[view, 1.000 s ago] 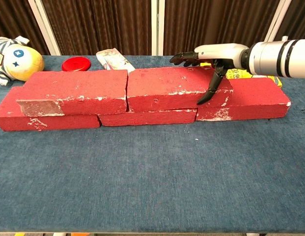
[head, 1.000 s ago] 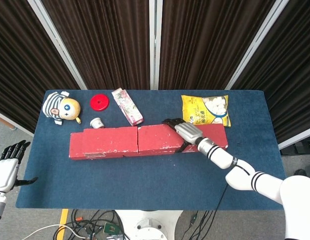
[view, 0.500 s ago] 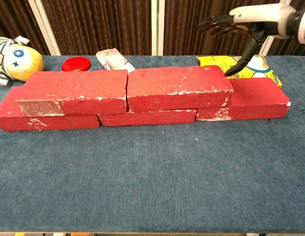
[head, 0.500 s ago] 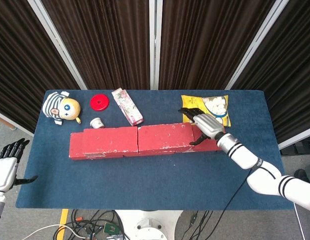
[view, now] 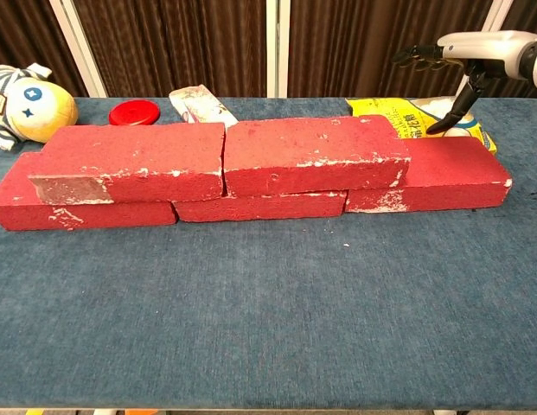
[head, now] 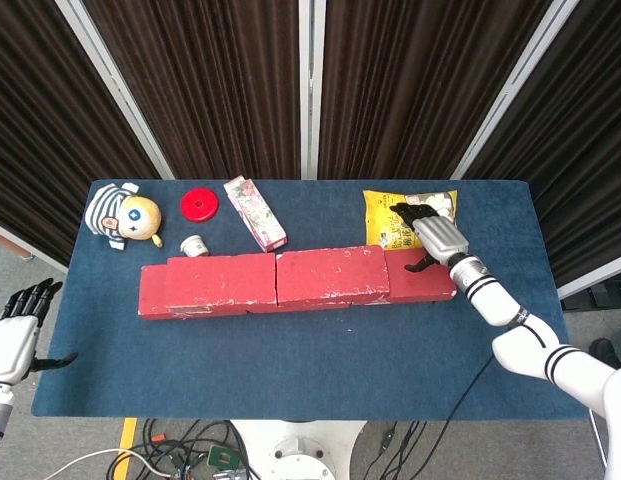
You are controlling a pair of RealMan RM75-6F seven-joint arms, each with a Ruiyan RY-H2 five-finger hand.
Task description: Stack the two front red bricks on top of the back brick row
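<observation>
Two upper red bricks, left upper brick (view: 130, 160) and right upper brick (view: 313, 154), stacked on the back brick row (view: 251, 206), ends touching. Right hand (head: 437, 238) raised above the row's right brick (view: 441, 173), fingers spread and holding nothing, just right of the right upper brick and over the yellow snack bag (view: 419, 121). Left hand (head: 15, 325) well left of the row, off the blue surface (view: 268, 311), fingers apart and empty. Middle row brick mostly hidden under the stack. Since a second ago: right hand lifted off the right upper brick and drawn rightward.
</observation>
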